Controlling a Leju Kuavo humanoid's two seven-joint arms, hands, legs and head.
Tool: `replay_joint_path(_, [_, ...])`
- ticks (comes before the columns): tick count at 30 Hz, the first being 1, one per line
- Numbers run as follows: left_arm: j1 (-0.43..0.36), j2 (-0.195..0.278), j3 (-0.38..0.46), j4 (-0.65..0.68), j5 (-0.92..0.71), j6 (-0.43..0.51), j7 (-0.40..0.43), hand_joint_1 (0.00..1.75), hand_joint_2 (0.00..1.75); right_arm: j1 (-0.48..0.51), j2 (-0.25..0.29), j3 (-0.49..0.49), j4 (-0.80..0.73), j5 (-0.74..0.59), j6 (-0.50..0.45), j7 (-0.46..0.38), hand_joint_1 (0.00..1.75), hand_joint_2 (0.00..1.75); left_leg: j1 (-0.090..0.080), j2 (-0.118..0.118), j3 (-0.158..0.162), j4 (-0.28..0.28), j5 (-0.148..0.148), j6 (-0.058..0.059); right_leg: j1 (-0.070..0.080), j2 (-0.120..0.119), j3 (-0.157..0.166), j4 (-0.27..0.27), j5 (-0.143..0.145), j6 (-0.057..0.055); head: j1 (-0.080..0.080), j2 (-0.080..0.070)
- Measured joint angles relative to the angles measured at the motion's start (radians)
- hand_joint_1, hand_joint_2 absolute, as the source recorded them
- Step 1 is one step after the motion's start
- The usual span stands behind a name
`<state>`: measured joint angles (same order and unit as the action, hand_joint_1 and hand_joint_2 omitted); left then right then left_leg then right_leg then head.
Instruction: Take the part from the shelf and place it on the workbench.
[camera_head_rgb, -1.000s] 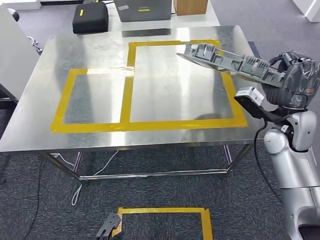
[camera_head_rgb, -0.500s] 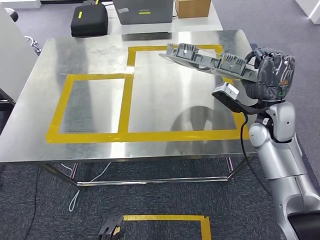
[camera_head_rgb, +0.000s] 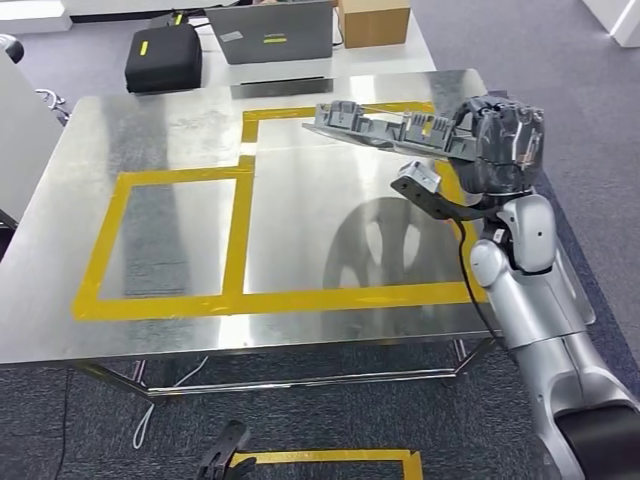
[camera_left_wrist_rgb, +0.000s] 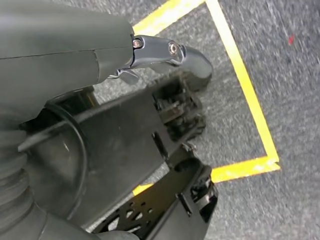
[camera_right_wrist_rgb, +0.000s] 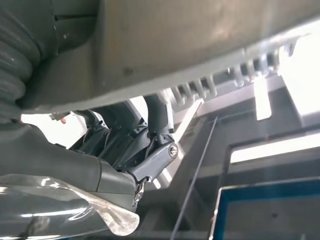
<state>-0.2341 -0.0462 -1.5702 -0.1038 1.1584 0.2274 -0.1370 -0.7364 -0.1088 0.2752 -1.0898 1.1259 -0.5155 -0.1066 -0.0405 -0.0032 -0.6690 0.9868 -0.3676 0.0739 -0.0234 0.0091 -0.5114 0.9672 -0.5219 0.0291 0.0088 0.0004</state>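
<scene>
On my head view, leftmost on the steel counter (camera_head_rgb: 60, 290) I see the yellow tape outline (camera_head_rgb: 234, 225): a smaller rectangle, then a larger one to its right. Beyond the counter's far edge sit a black case (camera_head_rgb: 164, 58), a grey laptop-like box (camera_head_rgb: 273, 32) and a cardboard box (camera_head_rgb: 373, 20).

Low in that view the left hand (camera_head_rgb: 223, 452) hangs over the carpet beside a second yellow tape outline on the floor (camera_head_rgb: 332, 460). The left wrist view adds detail: thumb (camera_left_wrist_rgb: 170, 52) and dark fingers (camera_left_wrist_rgb: 181, 112) extended over the floor tape corner (camera_left_wrist_rgb: 264, 162), apart, nothing between them, so released.

Further right, the part (camera_head_rgb: 377, 128), a long grey ribbed moulding, is in the air above the far right region of the larger tape rectangle. Its long axis runs roughly left-right across the counter, nearly level, free end pointing to the robot's left, away from the fingers; the other end is inside the right hand (camera_head_rgb: 498, 145), which grips it.

The right wrist view shows what the head view does not: the part's ribbed underside (camera_right_wrist_rgb: 211, 87) from below, with the fingers (camera_right_wrist_rgb: 158, 150) curled up against it and ceiling lights behind.
</scene>
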Motion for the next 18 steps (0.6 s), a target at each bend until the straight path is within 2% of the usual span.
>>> replay_joint_path(1, [-0.002, -0.001, 0.000, 0.000, -0.002, 0.000, 0.002, 0.00, 1.75, -0.005, 0.005, 0.005, 0.005, 0.006, 0.000, 0.004, 1.75, 1.75, 0.000, 0.000, 0.017, -0.020, -0.004, 0.002, 0.000, -0.002, 0.005, -0.006, -0.001, 0.003, -0.003, 0.000])
replay_joint_path(3, [-0.004, -0.002, 0.000, 0.000, -0.006, 0.000, 0.003, 0.00, 1.75, -0.012, 0.012, 0.012, 0.021, 0.015, 0.000, 0.011, 1.75, 1.75, 0.007, 0.001, 0.052, -0.055, -0.007, 0.005, 0.006, -0.005, 0.001, 0.023, -0.013, 0.001, -0.001, 0.000])
replay_joint_path(4, [-0.005, -0.003, 0.000, 0.000, -0.008, 0.000, 0.004, 0.00, 1.75, -0.012, 0.014, 0.016, 0.034, 0.017, 0.001, 0.012, 1.75, 1.75, 0.011, 0.000, 0.070, -0.068, -0.008, 0.004, 0.008, -0.005, -0.018, 0.069, -0.028, -0.002, 0.000, 0.000])
replay_joint_path(6, [-0.005, -0.008, 0.000, 0.000, -0.014, -0.002, 0.007, 0.00, 1.75, -0.011, 0.019, 0.026, 0.064, 0.019, 0.001, 0.013, 1.75, 1.75, 0.014, -0.001, 0.092, -0.076, -0.018, 0.001, 0.011, -0.002, -0.082, 0.194, -0.075, -0.004, 0.002, 0.000])
replay_joint_path(7, [-0.004, -0.010, 0.000, 0.000, -0.017, -0.002, 0.008, 0.00, 1.75, -0.010, 0.023, 0.032, 0.078, 0.021, 0.001, 0.013, 1.75, 1.75, 0.016, -0.002, 0.100, -0.076, -0.025, -0.002, 0.011, -0.001, -0.116, 0.241, -0.095, 0.000, 0.001, 0.000])
replay_joint_path(8, [-0.004, -0.012, 0.000, 0.000, -0.019, -0.003, 0.010, 0.00, 1.75, -0.010, 0.027, 0.036, 0.090, 0.023, 0.001, 0.013, 1.75, 1.75, 0.018, -0.004, 0.107, -0.075, -0.032, -0.005, 0.010, -0.001, -0.140, 0.259, -0.098, 0.006, 0.002, 0.000])
replay_joint_path(9, [-0.004, -0.013, 0.000, 0.000, -0.021, -0.003, 0.011, 0.00, 1.75, -0.010, 0.030, 0.040, 0.099, 0.025, 0.001, 0.013, 1.75, 1.75, 0.021, -0.006, 0.113, -0.075, -0.038, -0.010, 0.007, -0.001, -0.151, 0.242, -0.076, 0.015, 0.002, 0.000])
replay_joint_path(11, [-0.004, -0.013, 0.000, 0.000, -0.024, -0.003, 0.012, 0.00, 1.75, -0.012, 0.035, 0.046, 0.113, 0.027, 0.001, 0.014, 1.75, 1.75, 0.028, -0.010, 0.120, -0.066, -0.052, -0.023, -0.004, -0.004, -0.142, 0.129, 0.033, 0.037, 0.002, 0.000])
replay_joint_path(12, [-0.004, -0.013, 0.000, 0.000, -0.024, -0.003, 0.012, 0.00, 1.75, -0.013, 0.037, 0.050, 0.120, 0.028, 0.001, 0.014, 1.75, 1.75, 0.031, -0.011, 0.119, -0.058, -0.059, -0.030, -0.005, -0.005, -0.134, 0.072, 0.073, 0.045, 0.003, 0.000])
replay_joint_path(13, [-0.003, -0.012, 0.000, 0.000, -0.025, -0.003, 0.013, 0.00, 1.75, -0.013, 0.039, 0.053, 0.127, 0.029, 0.002, 0.014, 1.75, 1.75, 0.031, -0.012, 0.111, -0.043, -0.068, -0.037, -0.005, -0.007, -0.125, 0.033, 0.097, 0.042, 0.003, 0.000])
replay_joint_path(14, [-0.002, -0.012, 0.000, 0.000, -0.027, -0.003, 0.014, 0.00, 1.75, -0.012, 0.044, 0.057, 0.133, 0.031, 0.003, 0.014, 1.75, 1.75, 0.031, -0.012, 0.103, -0.027, -0.078, -0.042, -0.002, -0.009, -0.125, 0.022, 0.099, 0.035, 0.003, 0.000])
replay_joint_path(15, [-0.002, -0.012, 0.000, 0.000, -0.028, -0.003, 0.014, 0.00, 1.75, -0.014, 0.048, 0.060, 0.137, 0.033, 0.005, 0.014, 1.75, 1.75, 0.030, -0.011, 0.095, -0.015, -0.088, -0.048, 0.003, -0.010, -0.127, 0.028, 0.088, 0.023, 0.002, 0.000])
replay_joint_path(16, [-0.002, -0.011, 0.000, 0.000, -0.031, -0.003, 0.015, 0.00, 1.75, -0.016, 0.053, 0.063, 0.139, 0.036, 0.007, 0.016, 1.75, 1.75, 0.029, -0.011, 0.090, -0.002, -0.100, -0.053, 0.001, -0.011, -0.127, 0.036, 0.083, 0.010, 0.001, 0.000])
replay_joint_path(18, [-0.007, -0.013, 0.000, 0.000, -0.037, -0.002, 0.017, 0.00, 1.75, -0.022, 0.062, 0.068, 0.146, 0.046, 0.010, 0.023, 1.75, 1.75, 0.031, -0.007, 0.080, 0.034, -0.123, -0.071, -0.002, -0.009, -0.120, 0.047, 0.071, -0.003, -0.003, 0.000])
